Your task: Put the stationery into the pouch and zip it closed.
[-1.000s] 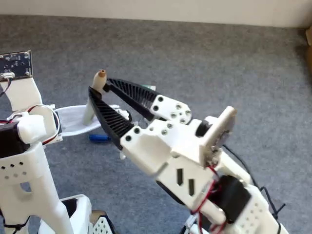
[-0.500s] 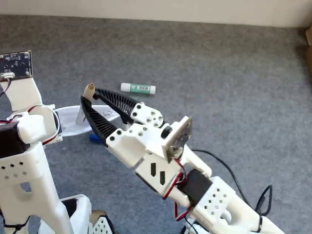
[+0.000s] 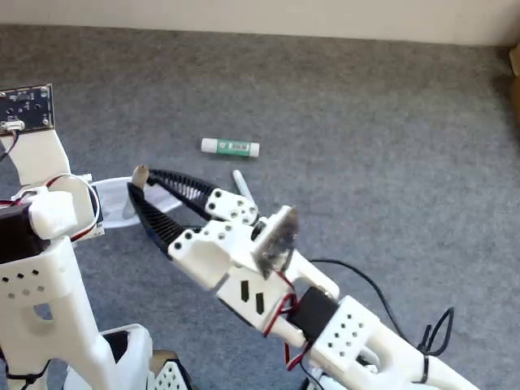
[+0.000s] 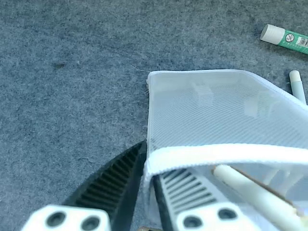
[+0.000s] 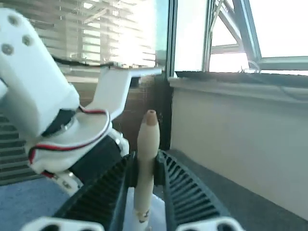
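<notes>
pouch [image 4: 207,108] first: where does it sit?
on the grey carpet [image 3: 366,106]. it's white mesh, and its mouth gapes open. the left gripper [image 4: 148,166] has its jaws pinched tight on the pouch's rim, at one end of the mouth.
and the right gripper [image 3: 140,183]?
it's over the pouch, jaws clamped around a cream pen [image 5: 147,134]. the pen's brown tip sticks out past the fingertips. its other end is down at the pouch's mouth, but i can't tell whether it's inside the mesh.
any other stationery?
a green-and-white glue stick [image 3: 231,147] lies on the carpet beyond the pouch, well apart from it. a white pen [image 3: 243,187] lies closer, just beside the pouch's edge and between the pouch and the glue stick, touching neither.
</notes>
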Tool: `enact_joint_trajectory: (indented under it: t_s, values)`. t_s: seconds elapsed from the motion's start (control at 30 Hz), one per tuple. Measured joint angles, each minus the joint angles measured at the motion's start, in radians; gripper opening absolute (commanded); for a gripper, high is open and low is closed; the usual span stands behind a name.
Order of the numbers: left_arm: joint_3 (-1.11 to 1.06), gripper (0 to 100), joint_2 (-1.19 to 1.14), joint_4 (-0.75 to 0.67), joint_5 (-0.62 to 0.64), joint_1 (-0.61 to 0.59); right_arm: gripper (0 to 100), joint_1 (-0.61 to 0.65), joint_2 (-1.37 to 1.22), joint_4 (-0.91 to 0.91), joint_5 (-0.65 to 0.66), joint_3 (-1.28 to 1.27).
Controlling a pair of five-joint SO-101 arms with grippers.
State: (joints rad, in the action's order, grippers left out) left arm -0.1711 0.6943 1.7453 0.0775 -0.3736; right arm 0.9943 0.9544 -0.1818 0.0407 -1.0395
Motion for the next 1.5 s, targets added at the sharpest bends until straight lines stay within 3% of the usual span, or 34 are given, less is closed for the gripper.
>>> enact_joint_trajectory:
  t_s: [0.2, 0.4, 0.93, 1.33, 1.5]
  values:
    - [0.0, 1, 0.0, 0.0, 0.0, 0.0, 1.0, 0.008, -0.152, -0.069, 0.0, 0.0]
    - [0.0, 1, 0.0, 0.0, 0.0, 0.0, 11.3, 0.011, -0.173, -0.077, 0.0, 0.0]
    - [0.0, 1, 0.0, 0.0, 0.0, 0.0, 11.7, 0.015, -0.129, -0.057, 0.0, 0.0]
    - [0.0, 1, 0.0, 0.0, 0.0, 0.0, 11.7, 0.015, 0.11, 0.557, -0.002, 0.149]
    - [0.0, 1, 0.0, 0.0, 0.0, 0.0, 11.7, -0.075, 0.132, 0.778, -0.002, 0.282]
